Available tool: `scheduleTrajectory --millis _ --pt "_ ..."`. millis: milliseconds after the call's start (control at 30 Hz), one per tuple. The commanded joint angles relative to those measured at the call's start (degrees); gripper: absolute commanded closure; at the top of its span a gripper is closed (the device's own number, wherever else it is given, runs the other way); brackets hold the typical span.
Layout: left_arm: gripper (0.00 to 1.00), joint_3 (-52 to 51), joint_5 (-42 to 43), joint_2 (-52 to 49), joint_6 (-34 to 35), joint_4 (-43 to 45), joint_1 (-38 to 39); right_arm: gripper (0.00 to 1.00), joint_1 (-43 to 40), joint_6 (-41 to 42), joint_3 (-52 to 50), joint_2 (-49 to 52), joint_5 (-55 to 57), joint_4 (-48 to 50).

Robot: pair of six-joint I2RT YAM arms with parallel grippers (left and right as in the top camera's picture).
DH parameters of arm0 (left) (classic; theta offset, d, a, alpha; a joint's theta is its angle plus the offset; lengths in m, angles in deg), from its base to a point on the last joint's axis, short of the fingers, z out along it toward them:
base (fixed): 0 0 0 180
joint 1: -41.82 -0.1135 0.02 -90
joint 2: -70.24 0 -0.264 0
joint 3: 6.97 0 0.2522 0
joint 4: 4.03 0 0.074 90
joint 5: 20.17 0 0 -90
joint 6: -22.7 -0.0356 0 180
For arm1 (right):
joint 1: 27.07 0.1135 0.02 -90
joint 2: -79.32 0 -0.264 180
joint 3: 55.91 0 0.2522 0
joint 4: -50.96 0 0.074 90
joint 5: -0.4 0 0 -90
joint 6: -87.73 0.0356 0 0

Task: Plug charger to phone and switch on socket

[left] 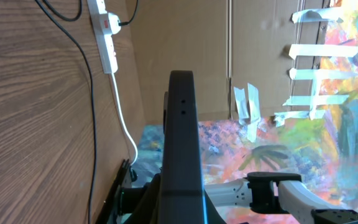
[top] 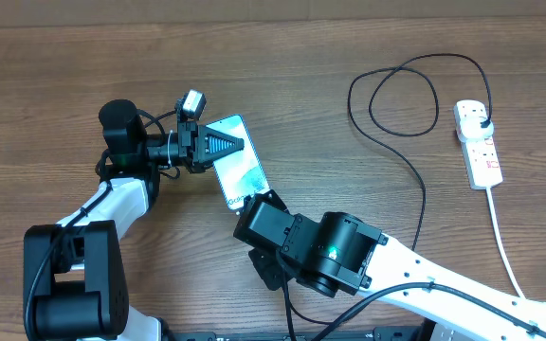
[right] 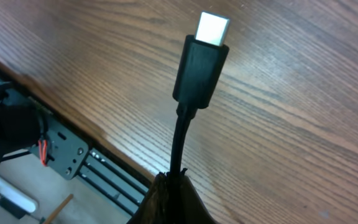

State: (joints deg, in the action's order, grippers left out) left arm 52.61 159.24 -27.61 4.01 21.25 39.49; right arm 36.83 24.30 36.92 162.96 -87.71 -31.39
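Observation:
The phone [top: 238, 163] has a light-blue screen and is lifted off the wooden table, with my left gripper [top: 222, 145] shut on its upper end. In the left wrist view the phone [left: 182, 124] shows edge-on, a dark slab between the jaws of the left gripper [left: 180, 198]. My right gripper [top: 247, 203] sits at the phone's lower end, shut on the charger [right: 201, 68] just behind its connector. The connector's metal tip [right: 213, 27] points up and away. The black cable [top: 415, 180] loops across the table to a plug in the white socket [top: 480, 144].
The socket's thick white cord [top: 505, 251] runs to the front right edge of the table. The socket [left: 105, 32] and the cord also show in the left wrist view, with the right arm [left: 278, 193] low on the right. The left arm's base [top: 69, 275] stands at the front left.

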Motion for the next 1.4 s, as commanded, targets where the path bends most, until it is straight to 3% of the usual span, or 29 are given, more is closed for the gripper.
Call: scheduleTrajectory --millis 0,167,433,1367 --pt "0.96 0.83 1.29 0.13 -2.36 0.44 0.22 0.96 0.22 -0.04 -0.98 -0.57 4.07 0.07" --pt "0.96 0.83 1.29 0.13 -2.58 0.46 0.96 0.96 0.22 -0.07 -2.25 -0.57 8.0 0.98" --pt "0.96 0.83 1.27 0.13 -2.58 0.46 2.32 0.96 0.22 -1.42 -2.25 -0.55 5.49 4.46" --pt "0.96 0.83 1.29 0.13 -4.5 0.44 2.36 0.96 0.22 -3.82 -2.25 1.79 2.49 1.38"
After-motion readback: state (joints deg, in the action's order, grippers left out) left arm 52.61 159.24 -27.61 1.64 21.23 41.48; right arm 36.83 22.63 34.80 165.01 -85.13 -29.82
